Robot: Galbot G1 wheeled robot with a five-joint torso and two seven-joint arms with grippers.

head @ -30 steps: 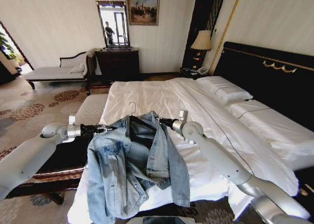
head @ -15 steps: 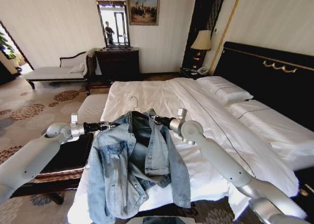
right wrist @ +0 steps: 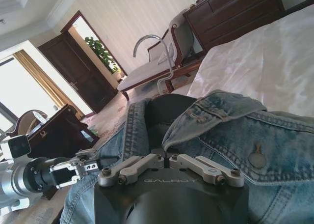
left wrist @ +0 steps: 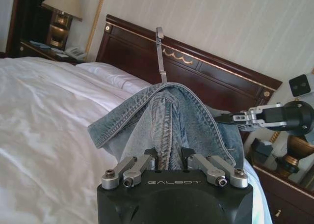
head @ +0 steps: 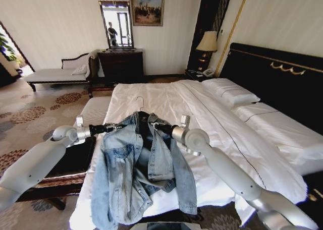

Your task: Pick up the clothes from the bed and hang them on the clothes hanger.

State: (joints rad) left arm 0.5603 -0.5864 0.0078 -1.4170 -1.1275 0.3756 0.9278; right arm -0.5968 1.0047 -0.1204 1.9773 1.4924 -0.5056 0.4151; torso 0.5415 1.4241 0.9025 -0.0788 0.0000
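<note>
above the foot of the bed [head: 166, 101], the denim jacket [head: 139, 169] hangs in the air between the two arms, draped over the black clothes hanger [head: 143, 118], whose silver hook stands up at the collar. the left pincer [head: 119, 125], part open, holds the jacket's left shoulder and the right pincer [head: 154, 124] is closed on the right shoulder, so the hanger's long axis runs straight from one pincer to the other. both sit equally near the collar. body and sleeves hang downward toward the robot, clear of the sheets, one front panel folded back.
</note>
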